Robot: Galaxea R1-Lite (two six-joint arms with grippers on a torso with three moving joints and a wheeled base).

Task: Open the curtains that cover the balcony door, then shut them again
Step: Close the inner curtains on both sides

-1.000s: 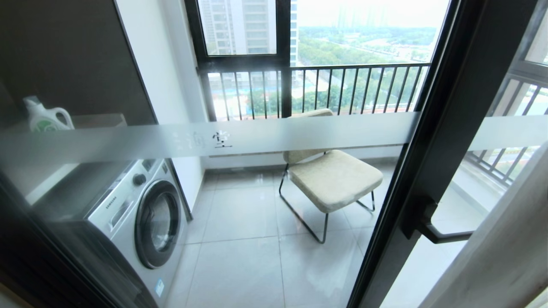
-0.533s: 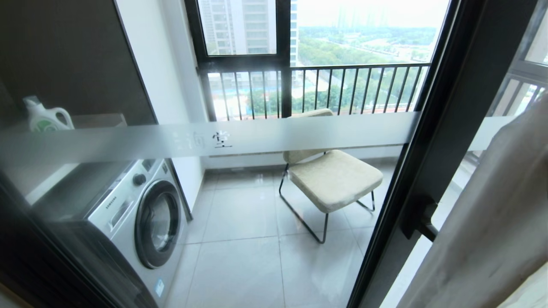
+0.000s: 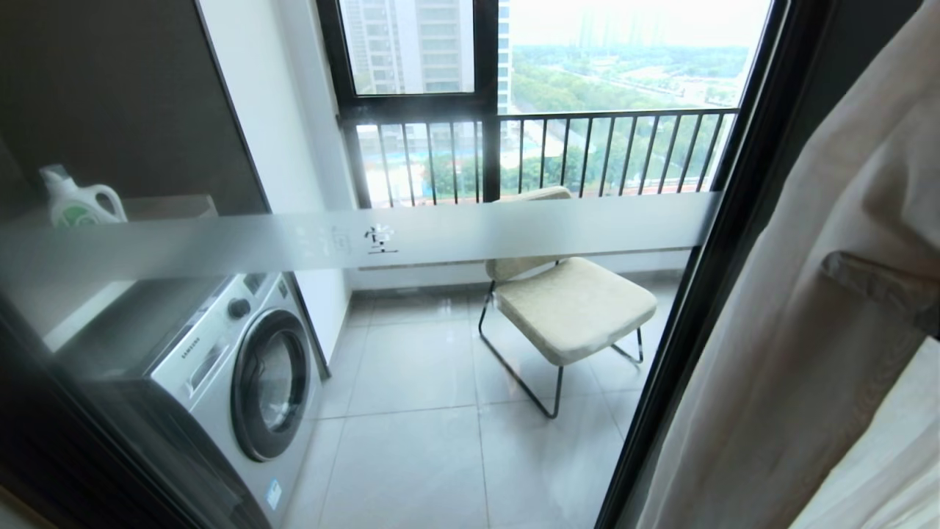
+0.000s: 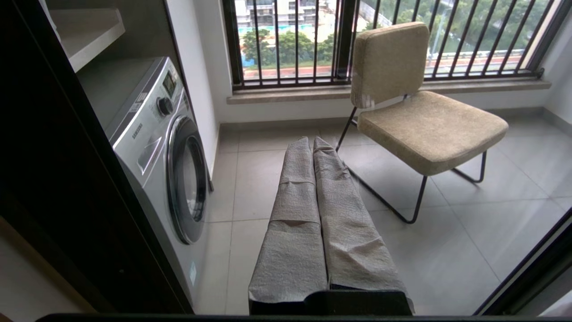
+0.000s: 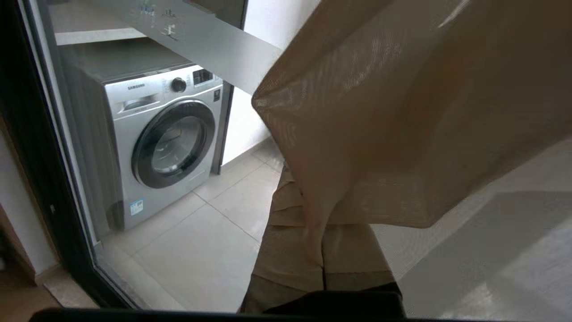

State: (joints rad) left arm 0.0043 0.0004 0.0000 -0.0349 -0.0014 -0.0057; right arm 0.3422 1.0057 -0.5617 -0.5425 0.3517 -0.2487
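The beige curtains (image 3: pixel 808 330) hang at the right and cover the right part of the balcony door (image 3: pixel 705 294), handle included. A sheer white layer (image 3: pixel 881 455) shows at the bottom right. The door's frosted band (image 3: pixel 440 235) crosses the glass. My right gripper (image 5: pixel 300 188), its fingers (image 3: pixel 874 283) wrapped in cloth, is shut on a fold of the beige curtain (image 5: pixel 402 112), which drapes over its tips. My left gripper (image 4: pixel 311 142) is shut and holds nothing. It points at the glass low down, apart from the fabric.
Behind the glass stand a washing machine (image 3: pixel 242 367) at the left, a detergent bottle (image 3: pixel 77 202) on a shelf above it, and a beige chair (image 3: pixel 573 301) in the middle. A black-framed window with bar railing (image 3: pixel 609 147) closes the balcony's far side.
The beige curtain has swept leftward from the right edge and now hides the door handle and the right pane. My right gripper came into the head view with it.
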